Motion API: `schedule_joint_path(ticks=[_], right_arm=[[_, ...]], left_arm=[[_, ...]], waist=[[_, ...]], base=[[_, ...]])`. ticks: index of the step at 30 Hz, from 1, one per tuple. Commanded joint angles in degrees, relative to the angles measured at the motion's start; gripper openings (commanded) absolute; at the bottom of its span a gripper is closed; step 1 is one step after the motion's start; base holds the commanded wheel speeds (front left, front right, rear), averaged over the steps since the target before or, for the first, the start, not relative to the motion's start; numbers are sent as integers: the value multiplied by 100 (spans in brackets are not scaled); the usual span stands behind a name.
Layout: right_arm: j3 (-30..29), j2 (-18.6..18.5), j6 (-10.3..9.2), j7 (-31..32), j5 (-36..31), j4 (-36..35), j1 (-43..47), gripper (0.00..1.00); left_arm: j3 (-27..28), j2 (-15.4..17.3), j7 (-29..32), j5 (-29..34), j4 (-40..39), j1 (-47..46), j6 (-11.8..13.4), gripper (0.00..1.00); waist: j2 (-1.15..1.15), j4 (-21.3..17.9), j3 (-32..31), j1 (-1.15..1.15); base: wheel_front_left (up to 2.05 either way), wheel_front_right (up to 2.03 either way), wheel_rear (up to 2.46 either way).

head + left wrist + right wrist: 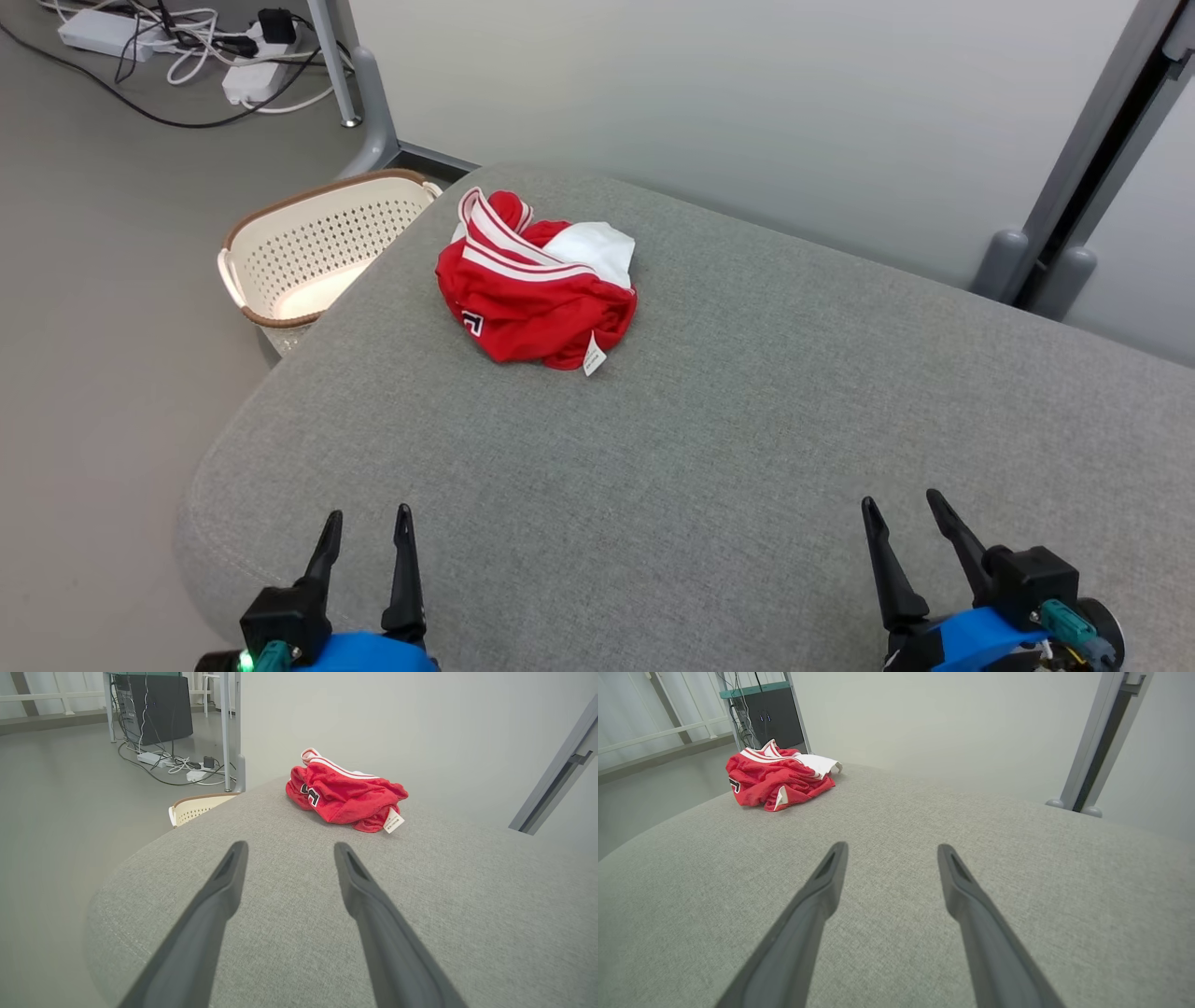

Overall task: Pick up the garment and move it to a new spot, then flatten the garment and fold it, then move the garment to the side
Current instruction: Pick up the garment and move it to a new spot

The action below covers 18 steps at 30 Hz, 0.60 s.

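i count one crumpled red mesh garment with white stripes [532, 303], one grey fabric-covered cushion top [709, 448], one cream perforated plastic basket with a brown rim [308, 247], two white power strips [103, 33], one black computer tower [161, 707], and two claws: my left gripper [369, 511] and my right gripper [900, 497], two dark fingers [219, 896] each.

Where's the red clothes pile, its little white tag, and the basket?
Crumpled red and white fabric garment [523, 313]: head view, on its red middle folds.
Small white tag [594, 356]: head view, middle of the tag.
Cream holey plastic basket [322, 238]: head view, on its inside wall.
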Motion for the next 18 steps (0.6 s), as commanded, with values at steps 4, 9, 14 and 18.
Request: schedule_joint_path(ticks=[4,9,14,18], right_arm=[[-67,-10,1,50,-169,-147,-184,100],[-184,-10,1,182,-391,-398,-349,100],[-227,-9,1,376,-641,-701,-535,100],[-204,-12,1,549,-833,-980,-733,100]], left_arm=[[69,204,-22,74,-188,-417,-91,100],[231,728,184,206,-601,-1439,-179,100],[549,1354,630,220,-1007,-2795,-256,100],[698,1694,1076,90,-886,-3822,-399,100]], waist=[[0,-110,164,0],[0,-272,490,0],[0,-532,910,0],[0,-812,1321,0]], base=[[0,0,0],[0,0,0],[0,0,0],[0,0,0]])
